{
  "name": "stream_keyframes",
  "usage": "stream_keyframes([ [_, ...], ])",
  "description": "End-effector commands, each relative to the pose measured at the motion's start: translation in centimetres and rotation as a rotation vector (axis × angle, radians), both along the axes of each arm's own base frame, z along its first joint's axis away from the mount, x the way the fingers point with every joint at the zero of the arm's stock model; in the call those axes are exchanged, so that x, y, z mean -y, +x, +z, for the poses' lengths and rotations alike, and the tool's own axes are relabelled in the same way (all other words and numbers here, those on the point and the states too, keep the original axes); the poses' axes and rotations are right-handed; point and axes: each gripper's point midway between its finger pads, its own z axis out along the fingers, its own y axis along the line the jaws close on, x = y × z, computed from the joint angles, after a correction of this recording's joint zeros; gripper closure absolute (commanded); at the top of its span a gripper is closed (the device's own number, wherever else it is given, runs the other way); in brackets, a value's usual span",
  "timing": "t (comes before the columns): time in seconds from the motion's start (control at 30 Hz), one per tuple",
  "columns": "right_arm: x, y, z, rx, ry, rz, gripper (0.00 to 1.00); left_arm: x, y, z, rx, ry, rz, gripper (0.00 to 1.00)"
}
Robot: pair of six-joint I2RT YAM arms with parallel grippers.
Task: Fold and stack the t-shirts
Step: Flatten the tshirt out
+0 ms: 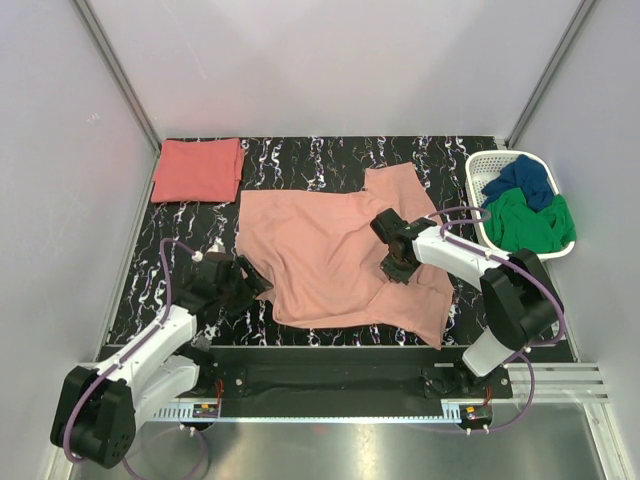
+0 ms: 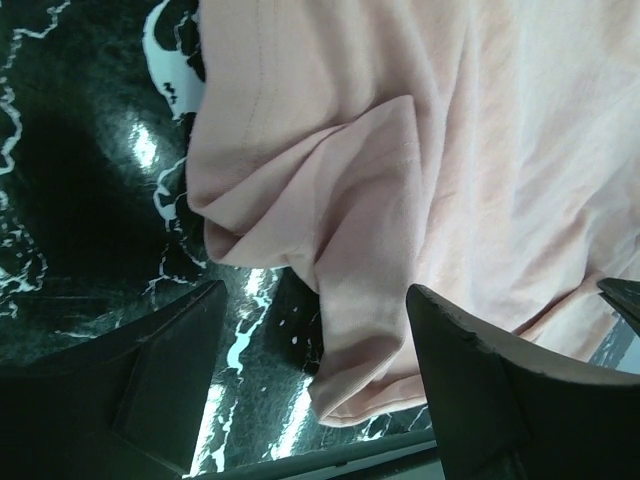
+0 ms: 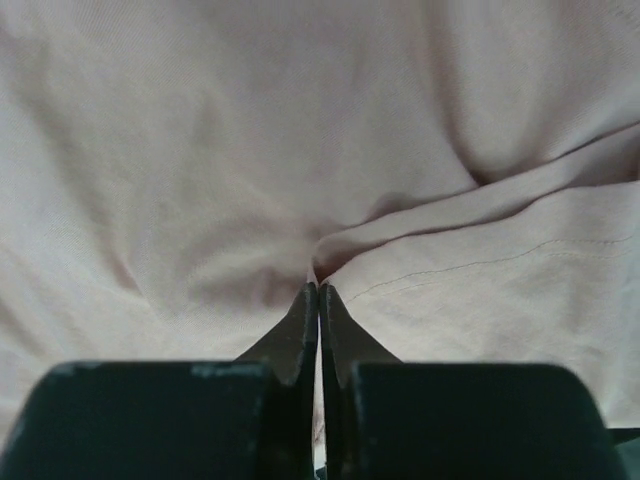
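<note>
Salmon-pink t-shirt (image 1: 330, 250) lay rumpled mid-bench (image 1: 300, 160); coral-red t-shirt (image 1: 198, 170) sat folded at 11 o'clock. Right jaws pinched shut on a pink ridge. Left jaws stood wide over the 7 o'clock hem corner. Advice: lift slowly and keep to one layer.
</note>
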Motion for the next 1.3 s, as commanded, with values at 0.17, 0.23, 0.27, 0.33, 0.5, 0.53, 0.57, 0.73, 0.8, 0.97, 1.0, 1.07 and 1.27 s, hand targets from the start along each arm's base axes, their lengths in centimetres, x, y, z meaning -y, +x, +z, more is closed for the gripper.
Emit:
stream_keyframes([
  [0.17,4.7,0.2,5.7,0.154,-0.178,0.024,1.0,0.2,1.6,1.0,0.05,0.0,0.008,0.21],
  [0.23,6.5,-0.2,7.8,0.207,-0.235,0.021,1.0,-0.3,1.7,1.1,0.052,0.025,0.018,0.2],
  [0.27,7.0,-0.3,8.5,0.227,-0.248,0.025,1.0,-0.6,1.5,1.2,0.048,0.038,0.023,0.2],
  [0.33,8.2,-0.5,10.6,0.278,-0.286,0.034,1.0,-1.0,1.7,2.0,0.072,0.051,0.036,0.2],
  [0.5,9.0,-0.9,13.1,0.333,-0.294,0.054,1.0,-1.9,2.2,2.7,0.111,0.098,0.058,0.18],
  [0.53,8.9,-0.8,13.2,0.341,-0.285,0.052,1.0,-1.8,2.5,3.2,0.119,0.103,0.05,0.18],
  [0.57,8.9,-0.9,13.1,0.344,-0.276,0.051,1.0,-1.7,2.5,3.3,0.118,0.099,0.044,0.18],
  [0.73,7.6,-0.8,13.1,0.387,-0.201,0.11,1.0,-1.3,2.9,4.1,0.126,0.095,0.025,0.18],
  [0.8,8.3,-0.8,13.4,0.396,-0.231,0.096,1.0,-2.0,2.9,3.7,0.111,0.132,0.047,0.19],
  [0.97,8.9,-1.1,13.9,0.385,-0.262,0.105,1.0,-2.4,3.9,4.1,0.137,0.175,0.041,0.2],
  [1.0,8.4,-1.2,13.9,0.388,-0.231,0.122,1.0,-2.1,4.2,4.2,0.139,0.173,0.025,0.2],
  [1.07,7.4,-0.9,13.4,0.407,-0.192,0.163,1.0,-1.6,5.0,4.9,0.156,0.173,0.001,0.23],
  [1.27,6.2,-0.9,12.6,0.408,-0.13,0.188,1.0,-0.4,6.4,5.4,0.066,0.306,-0.096,0.3],
])
